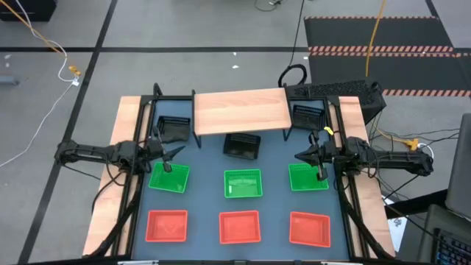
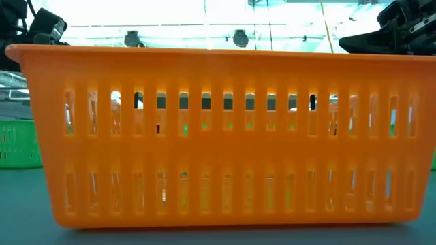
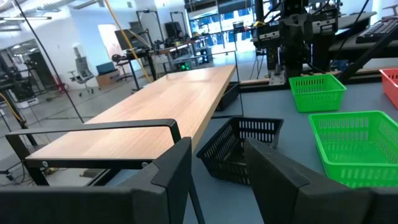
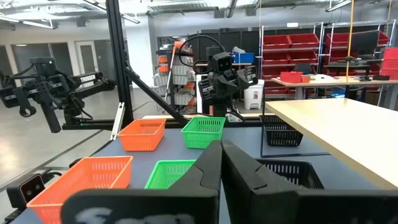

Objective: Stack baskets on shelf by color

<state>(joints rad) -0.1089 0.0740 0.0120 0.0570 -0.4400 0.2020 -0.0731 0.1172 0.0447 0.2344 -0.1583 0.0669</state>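
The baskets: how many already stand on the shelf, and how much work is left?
None yet. The shelf is bare on top. All nine baskets sit on the table: three black baskets beside or under the shelf, three green baskets in the middle row, three red baskets in front. Nothing is in hand: the left gripper is open above a green basket and the right gripper is shut, empty. All stacking remains.

Low view: the middle red basket (image 2: 218, 136) fills nearly the whole frame, hiding the counter behind it; only a sliver of a green basket (image 2: 15, 143) shows at the left edge, and things behind show only as fragments through the slats. High view: the shelf (image 1: 241, 112) stands between the rear left black basket (image 1: 174, 129) and the rear right black basket (image 1: 307, 115). Left wrist view: the near green basket (image 3: 360, 146) is cut off by the frame edge.
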